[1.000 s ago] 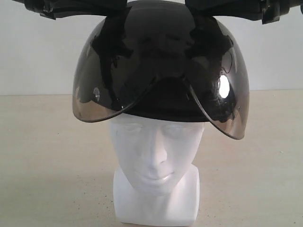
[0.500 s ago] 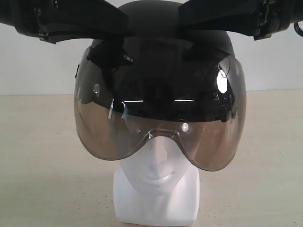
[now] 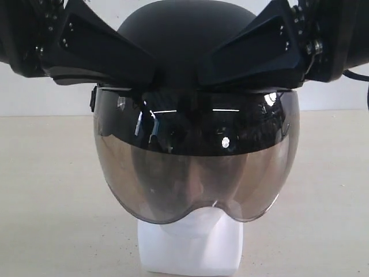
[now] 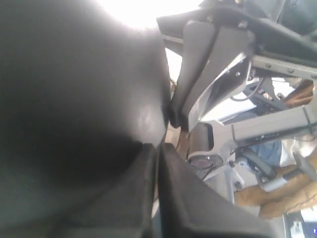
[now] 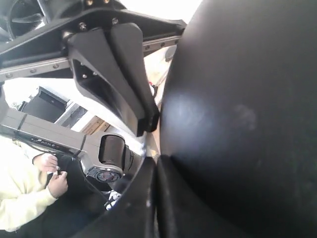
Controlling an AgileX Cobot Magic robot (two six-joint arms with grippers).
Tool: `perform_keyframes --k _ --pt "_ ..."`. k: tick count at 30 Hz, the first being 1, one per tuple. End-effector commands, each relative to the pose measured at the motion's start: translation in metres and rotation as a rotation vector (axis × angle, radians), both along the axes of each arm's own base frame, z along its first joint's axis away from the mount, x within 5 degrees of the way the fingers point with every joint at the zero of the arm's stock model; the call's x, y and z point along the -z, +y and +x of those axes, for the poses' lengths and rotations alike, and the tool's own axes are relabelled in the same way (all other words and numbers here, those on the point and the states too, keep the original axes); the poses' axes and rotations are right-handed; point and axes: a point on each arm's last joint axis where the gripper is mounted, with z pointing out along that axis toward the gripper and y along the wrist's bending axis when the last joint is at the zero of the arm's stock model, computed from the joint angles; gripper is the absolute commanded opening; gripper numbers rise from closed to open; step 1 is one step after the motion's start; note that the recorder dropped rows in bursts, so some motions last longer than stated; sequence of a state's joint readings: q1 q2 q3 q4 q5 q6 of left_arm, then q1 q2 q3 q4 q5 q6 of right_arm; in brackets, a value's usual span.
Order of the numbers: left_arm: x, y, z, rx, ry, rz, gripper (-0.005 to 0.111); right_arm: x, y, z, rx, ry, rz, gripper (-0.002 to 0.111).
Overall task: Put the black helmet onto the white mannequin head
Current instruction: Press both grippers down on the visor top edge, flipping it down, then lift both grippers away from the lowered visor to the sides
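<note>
The black helmet (image 3: 184, 34) sits low over the white mannequin head (image 3: 190, 249). Its smoky visor (image 3: 196, 173) covers the face, so only the chin and blocky base show. My left gripper (image 3: 144, 78) presses on the helmet's left side and my right gripper (image 3: 210, 72) on its right side. In the left wrist view the left gripper (image 4: 158, 163) has its fingers closed on the shell's edge (image 4: 74, 99). The right gripper (image 5: 156, 168) is closed the same way on the shell (image 5: 247, 99).
The head stands on a beige tabletop (image 3: 52, 202) in front of a white wall (image 3: 34, 92). Behind the helmet, the wrist views show arm bases and a person in a pale top (image 5: 25, 193).
The helmet has come down with both grippers. The visor, tipped up a second ago with the face showing, now hangs over the face, leaving only the chin uncovered.
</note>
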State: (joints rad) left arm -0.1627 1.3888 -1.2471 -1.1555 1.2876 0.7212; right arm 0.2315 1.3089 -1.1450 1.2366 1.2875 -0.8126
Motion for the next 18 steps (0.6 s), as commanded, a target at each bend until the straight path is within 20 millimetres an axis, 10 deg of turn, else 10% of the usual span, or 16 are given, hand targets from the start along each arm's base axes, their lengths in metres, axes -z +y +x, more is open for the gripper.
perform_keyframes --k 1,18 --pt "0.027 0.005 0.009 -0.045 0.011 0.131 0.004 0.018 -0.004 0.009 0.048 -0.027 -0.123 0.000" --pt "0.035 0.005 0.007 -0.032 0.016 0.142 0.004 0.039 -0.004 0.005 0.037 0.034 -0.124 0.000"
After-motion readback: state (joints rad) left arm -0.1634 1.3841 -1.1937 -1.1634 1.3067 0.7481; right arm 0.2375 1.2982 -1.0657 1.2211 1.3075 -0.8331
